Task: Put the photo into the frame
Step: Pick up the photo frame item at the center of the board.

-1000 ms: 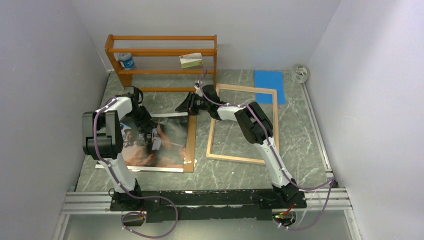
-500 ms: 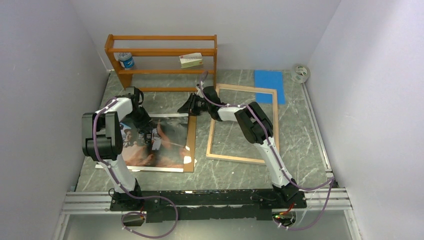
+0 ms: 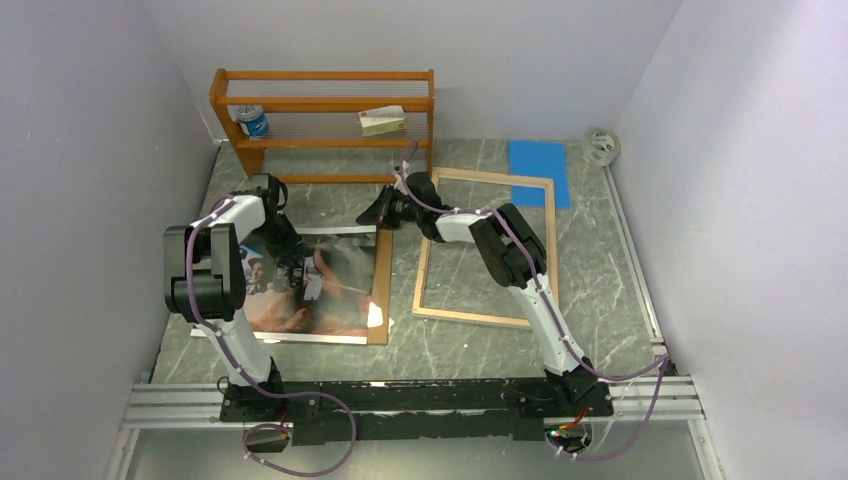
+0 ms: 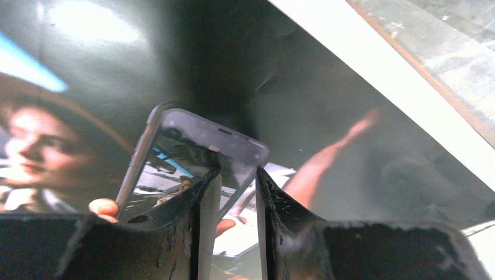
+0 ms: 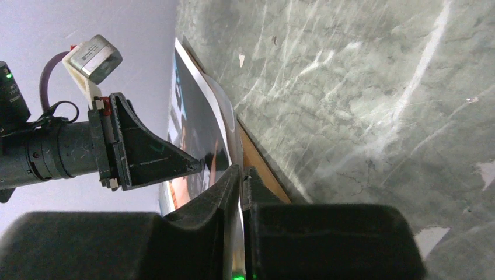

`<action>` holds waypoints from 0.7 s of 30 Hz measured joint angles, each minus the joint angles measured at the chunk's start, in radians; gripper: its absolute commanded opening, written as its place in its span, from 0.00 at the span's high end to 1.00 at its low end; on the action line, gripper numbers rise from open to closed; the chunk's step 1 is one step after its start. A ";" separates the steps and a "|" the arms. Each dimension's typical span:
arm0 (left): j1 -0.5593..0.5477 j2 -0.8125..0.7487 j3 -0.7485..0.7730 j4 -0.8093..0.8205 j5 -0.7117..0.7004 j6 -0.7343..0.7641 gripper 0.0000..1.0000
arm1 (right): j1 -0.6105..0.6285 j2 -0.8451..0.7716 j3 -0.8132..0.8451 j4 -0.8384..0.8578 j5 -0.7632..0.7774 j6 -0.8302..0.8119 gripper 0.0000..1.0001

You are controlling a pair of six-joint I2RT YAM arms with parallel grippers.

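Note:
The photo [image 3: 330, 285] lies picture side up on a brown backing board [image 3: 383, 280], left of the frame [image 3: 423, 262]. The frame lies flat with its light wood reverse up. My right gripper [image 3: 381, 214] is at the photo's far right corner. In the right wrist view it [image 5: 241, 170] is shut on the photo's thin edge [image 5: 198, 125], which curls up off the board [image 5: 260, 166]. My left gripper [image 3: 290, 250] stands on the photo's upper middle. Its fingers [image 4: 238, 174] are slightly open, tips down at the glossy print [image 4: 327, 105], with nothing between them.
An orange shelf rack [image 3: 325, 120] at the back holds a blue-and-white tub [image 3: 252, 122] and a small box [image 3: 382, 120]. A blue pad [image 3: 538, 170] and a tape roll [image 3: 600, 147] lie at the back right. White walls stand close on both sides.
My right gripper's jaws have closed onto the photo's far right corner. The left jaws have narrowed a little. Both arms have barely moved.

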 measured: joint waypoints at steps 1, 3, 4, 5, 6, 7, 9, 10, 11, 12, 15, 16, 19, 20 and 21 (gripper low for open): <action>0.000 -0.003 0.000 -0.003 -0.007 0.000 0.65 | 0.000 0.000 -0.002 0.005 0.005 0.000 0.96; 0.000 -0.016 -0.008 -0.008 -0.029 0.000 0.64 | 0.000 -0.005 -0.019 0.022 0.013 -0.003 1.00; 0.000 -0.029 -0.019 -0.010 -0.044 -0.001 0.64 | 0.000 -0.012 -0.036 0.034 0.015 -0.004 1.00; 0.000 -0.044 -0.030 -0.017 -0.059 -0.001 0.63 | 0.000 -0.023 -0.059 0.036 0.018 -0.008 1.00; 0.000 -0.060 -0.037 -0.027 -0.074 -0.001 0.63 | -0.001 -0.035 -0.076 0.035 0.020 -0.014 1.00; 0.001 -0.075 -0.039 -0.040 -0.087 -0.001 0.63 | -0.001 -0.050 -0.091 0.030 0.024 -0.024 1.00; 0.002 -0.107 -0.039 -0.050 -0.114 -0.001 0.62 | -0.001 -0.089 -0.115 0.002 0.035 -0.055 1.00; 0.002 -0.119 -0.039 -0.053 -0.126 0.000 0.62 | -0.001 -0.117 -0.126 -0.019 0.039 -0.071 1.00; 0.003 -0.132 -0.039 -0.056 -0.136 -0.001 0.62 | -0.001 -0.150 -0.134 -0.047 0.043 -0.095 1.00; 0.005 -0.141 -0.039 -0.058 -0.144 -0.001 0.62 | 0.000 -0.177 -0.136 -0.072 0.049 -0.116 1.00; 0.011 -0.159 -0.039 -0.060 -0.163 -0.004 0.61 | 0.006 -0.303 -0.135 -0.188 0.082 -0.212 1.00; 0.013 -0.161 -0.039 -0.060 -0.167 -0.006 0.60 | 0.011 -0.346 -0.132 -0.234 0.095 -0.245 1.00; 0.023 -0.163 -0.039 -0.060 -0.171 -0.016 0.59 | 0.022 -0.449 -0.115 -0.342 0.143 -0.333 1.00; 0.027 -0.163 -0.039 -0.060 -0.171 -0.023 0.59 | 0.029 -0.481 -0.104 -0.382 0.163 -0.363 1.00; 0.031 -0.163 -0.039 -0.060 -0.171 -0.028 0.58 | 0.037 -0.505 -0.093 -0.420 0.185 -0.390 1.00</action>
